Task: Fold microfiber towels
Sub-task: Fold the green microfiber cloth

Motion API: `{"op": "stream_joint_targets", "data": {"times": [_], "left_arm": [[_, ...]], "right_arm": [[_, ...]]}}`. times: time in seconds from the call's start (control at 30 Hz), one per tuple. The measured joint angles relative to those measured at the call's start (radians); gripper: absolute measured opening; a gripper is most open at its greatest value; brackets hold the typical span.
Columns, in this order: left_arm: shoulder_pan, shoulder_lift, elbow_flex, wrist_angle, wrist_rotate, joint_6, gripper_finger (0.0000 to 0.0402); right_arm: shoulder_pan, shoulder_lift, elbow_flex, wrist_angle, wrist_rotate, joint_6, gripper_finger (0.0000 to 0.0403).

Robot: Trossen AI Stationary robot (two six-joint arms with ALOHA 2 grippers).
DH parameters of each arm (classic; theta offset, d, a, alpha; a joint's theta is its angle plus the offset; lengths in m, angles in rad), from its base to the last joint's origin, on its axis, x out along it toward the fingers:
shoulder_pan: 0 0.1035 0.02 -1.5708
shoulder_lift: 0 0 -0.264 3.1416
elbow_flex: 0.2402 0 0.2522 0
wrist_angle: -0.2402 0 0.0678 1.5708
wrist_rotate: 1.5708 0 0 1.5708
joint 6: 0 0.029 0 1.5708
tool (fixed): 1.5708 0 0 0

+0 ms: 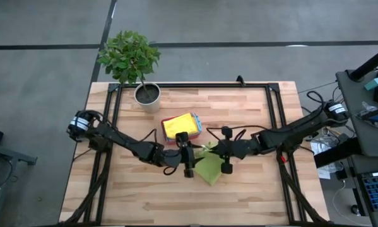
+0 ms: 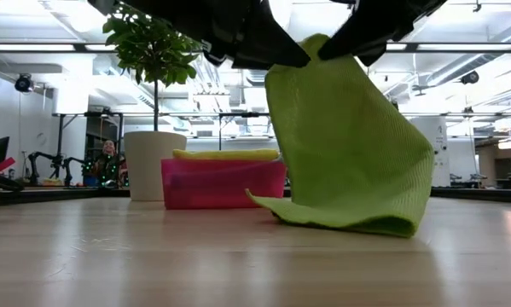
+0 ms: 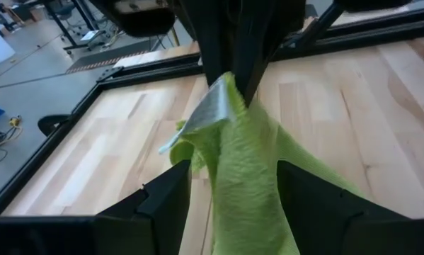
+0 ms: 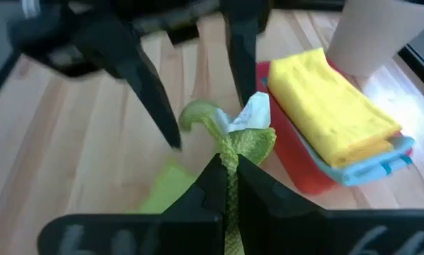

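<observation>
A: Where's the lime green microfiber towel [image 1: 209, 169]?

B: Mid-table, toward the front. It is partly lifted: the top bunched up between the two arms, the lower edge dragging on the light wooden butcher-block table [image 1: 252, 120]. From table height it hangs like a curtain with a fold resting on the wood.

A: Right gripper [image 4: 229, 164]?

B: Clenched on the towel. The fingertips are pinched together on a gathered ridge of green cloth, with a white care label [image 4: 251, 113] poking out just past the pinch.

A: Left gripper [image 3: 233, 184]?

B: Released. Its fingers [image 3: 165, 202] are partly open, one on each side of the hanging cloth, and the cloth runs down through the gap. I can't tell if the pads touch it. It sits just beside the right gripper, facing it.

A: The other towels?

B: A folded yellow microfiber towel [image 1: 178, 125] lies on top of a folded light teal-blue one [image 4: 371, 164], both stacked in the small pink rectangular plastic tray [image 2: 221, 183]. The tray sits just behind the grippers, toward the back of the table.

A: Anything else on the table?

B: A leafy green plant in a white round pot [image 1: 147, 96], at the back-left next to the tray. A black metal frame [image 1: 195, 84] runs around the tabletop.
</observation>
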Motion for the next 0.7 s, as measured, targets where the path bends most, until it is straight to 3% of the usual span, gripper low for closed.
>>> {"op": "stream_joint_targets", "data": {"times": [0.17, 0.37, 0.57, 0.7], "left_arm": [[-0.013, 0.002, 0.0, -0.004, 0.001, 0.01, 0.0159], [-0.025, 0.002, 0.0, -0.012, 0.013, 0.03, 0.0019], [-0.039, 0.002, 0.0, -0.031, 0.021, 0.025, 0.0002], [-0.046, -0.013, 0.0, -0.036, 0.058, 0.028, 0.0001]], "right_arm": [[0.0, 0.008, 0.0, 0.018, 0.0, 0.003, 0.0009], [0.0, 0.028, 0.0, 0.02, 0.027, 0.062, 0.0009], [0.0, 0.065, 0.0, 0.049, 0.019, 0.113, 0.0015], [0.0, 0.068, 0.0, 0.057, 0.011, 0.117, 0.0049]]}}
